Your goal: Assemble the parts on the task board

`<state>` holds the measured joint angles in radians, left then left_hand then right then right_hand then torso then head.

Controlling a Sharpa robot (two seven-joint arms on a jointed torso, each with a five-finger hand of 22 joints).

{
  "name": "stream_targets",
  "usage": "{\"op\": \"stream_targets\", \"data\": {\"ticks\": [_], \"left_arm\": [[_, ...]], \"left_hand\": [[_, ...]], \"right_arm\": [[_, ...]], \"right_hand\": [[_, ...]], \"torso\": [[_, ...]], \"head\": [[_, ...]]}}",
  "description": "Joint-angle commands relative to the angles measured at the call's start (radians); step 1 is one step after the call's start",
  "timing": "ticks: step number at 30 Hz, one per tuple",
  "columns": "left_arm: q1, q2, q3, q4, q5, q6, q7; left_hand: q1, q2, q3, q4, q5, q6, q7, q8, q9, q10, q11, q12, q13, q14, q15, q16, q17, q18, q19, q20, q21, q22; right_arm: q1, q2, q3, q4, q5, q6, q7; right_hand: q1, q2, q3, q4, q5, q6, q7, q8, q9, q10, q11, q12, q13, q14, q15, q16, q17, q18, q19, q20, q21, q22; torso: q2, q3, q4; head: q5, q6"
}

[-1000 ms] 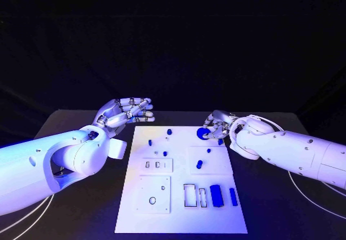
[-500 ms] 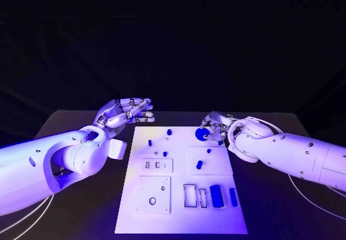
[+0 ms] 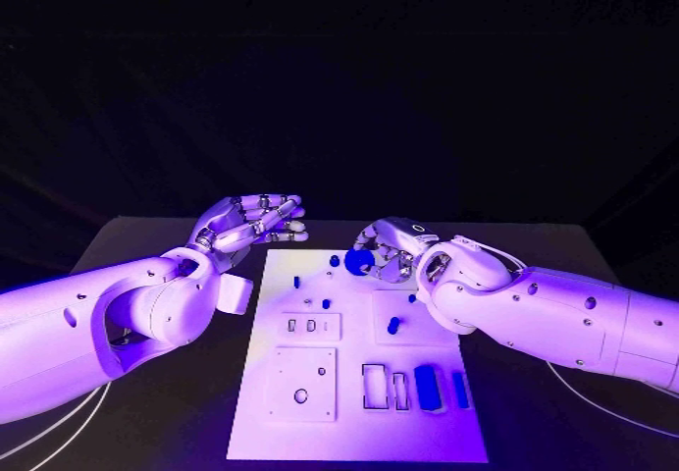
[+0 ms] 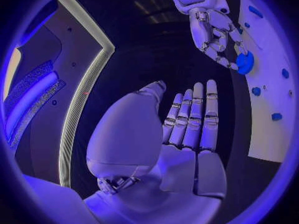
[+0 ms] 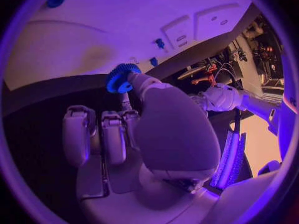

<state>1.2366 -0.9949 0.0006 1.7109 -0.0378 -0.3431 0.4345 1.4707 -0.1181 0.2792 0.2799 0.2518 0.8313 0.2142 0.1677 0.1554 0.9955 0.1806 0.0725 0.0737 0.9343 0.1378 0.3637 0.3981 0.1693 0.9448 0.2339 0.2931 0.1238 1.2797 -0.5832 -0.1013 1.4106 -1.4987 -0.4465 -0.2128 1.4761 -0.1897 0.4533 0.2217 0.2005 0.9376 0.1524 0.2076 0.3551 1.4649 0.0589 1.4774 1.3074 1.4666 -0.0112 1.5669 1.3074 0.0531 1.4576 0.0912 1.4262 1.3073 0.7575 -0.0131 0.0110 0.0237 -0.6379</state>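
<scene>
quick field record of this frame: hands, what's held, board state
right hand: pinches a blue gear, over the board's far end
gear: toothed disc, also seen in the right wrist view, at the fingertips
left hand: holds nothing, fingers apart, hovering just off the board's far left corner
board: white plate, centre of the table
parts: small blue pegs mid-board; blue blocks by the slots at the near right
</scene>
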Motion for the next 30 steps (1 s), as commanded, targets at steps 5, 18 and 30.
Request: {"op": "stream_targets", "data": {"ticks": [5,18,30], "left_arm": [[0.001,0.007,0.001,0.002,0.001,0.022,0.005],[0.001,0.012,0.001,0.003,0.001,0.02,0.005],[0.001,0.015,0.001,0.004,0.001,0.02,0.004]], "left_hand": [[0.005,-0.002,0.007,0.001,-0.004,0.005,0.018,-0.003,0.001,0.002,0.003,-0.005,-0.001,-0.007,-0.002,0.003,0.002,0.011,-0.007,0.002,0.007,0.001],[0.005,-0.002,0.007,0.001,-0.004,0.005,0.018,-0.003,0.001,0.002,0.003,-0.005,-0.001,-0.007,-0.002,0.003,0.002,0.011,-0.007,0.002,0.007,0.001],[0.005,-0.002,0.007,0.001,-0.004,0.005,0.018,-0.003,0.001,0.002,0.003,-0.005,-0.001,-0.007,-0.002,0.003,0.002,0.011,-0.007,0.002,0.007,0.001]], "right_arm": [[-0.012,0.055,0.0,-0.02,-0.098,-0.048,-0.028],[-0.039,0.137,-0.007,-0.107,-0.094,-0.034,-0.021],[-0.057,0.18,-0.01,-0.152,-0.09,-0.019,-0.015]], "right_hand": [[-0.014,-0.003,0.009,0.001,-0.001,0.053,-0.019,0.037,0.023,0.025,-0.008,0.007,0.154,0.104,-0.005,0.004,0.263,-0.01,0.007,0.0,0.005,0.114],[-0.023,-0.008,0.014,0.0,-0.001,0.05,-0.019,0.036,0.023,0.025,-0.008,0.006,0.153,0.104,-0.005,0.004,0.263,-0.01,0.007,0.0,0.004,0.114],[-0.032,-0.013,0.018,-0.002,-0.001,0.047,-0.018,0.034,0.022,0.025,-0.007,0.006,0.152,0.104,-0.005,0.004,0.263,-0.01,0.006,0.0,0.003,0.113]], "torso": [[0.002,-0.0013,0.0018],[0.003,0.0001,0.0006],[0.002,0.0008,-0.0007]], "head": [[0.001,0.002],[0.01,-0.003],[0.011,-0.011]]}}
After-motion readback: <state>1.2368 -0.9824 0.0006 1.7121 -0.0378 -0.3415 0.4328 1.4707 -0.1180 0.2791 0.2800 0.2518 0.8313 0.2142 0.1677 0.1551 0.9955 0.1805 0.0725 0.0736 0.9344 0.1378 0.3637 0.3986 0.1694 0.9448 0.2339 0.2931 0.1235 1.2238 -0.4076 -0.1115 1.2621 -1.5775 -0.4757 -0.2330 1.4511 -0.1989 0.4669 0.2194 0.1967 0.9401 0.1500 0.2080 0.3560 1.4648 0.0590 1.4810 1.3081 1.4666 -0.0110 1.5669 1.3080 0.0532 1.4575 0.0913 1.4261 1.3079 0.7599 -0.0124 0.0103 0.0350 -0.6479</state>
